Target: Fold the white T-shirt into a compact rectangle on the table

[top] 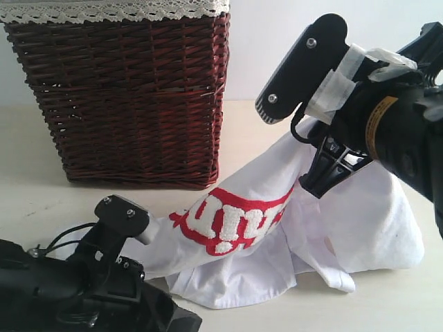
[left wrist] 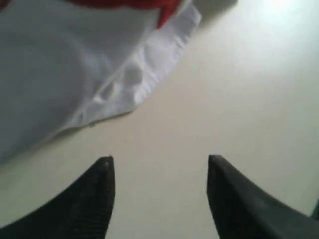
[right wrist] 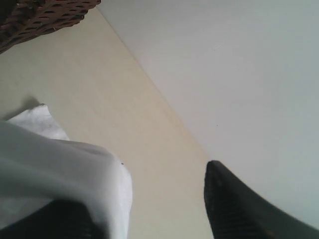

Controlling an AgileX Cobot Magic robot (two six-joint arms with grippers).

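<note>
The white T-shirt [top: 360, 214] lies crumpled on the table [top: 387, 297], its red-outlined lettering [top: 232, 218] facing up. One part of it is pulled up to my right gripper [top: 325, 173], which hangs above the table at the right. In the right wrist view the right gripper [right wrist: 159, 172] has its jaws apart, and the shirt [right wrist: 60, 164] drapes over one finger. My left gripper [top: 121, 221] sits low at the front left, beside the shirt's edge. In the left wrist view the left gripper [left wrist: 159, 162] is open over bare table, and the shirt's hem [left wrist: 124, 84] lies just beyond the fingertips.
A tall dark wicker basket [top: 124, 97] with white lace trim [top: 111, 10] stands at the back left, close behind the shirt. A pale wall [right wrist: 239, 64] runs along the table's far edge.
</note>
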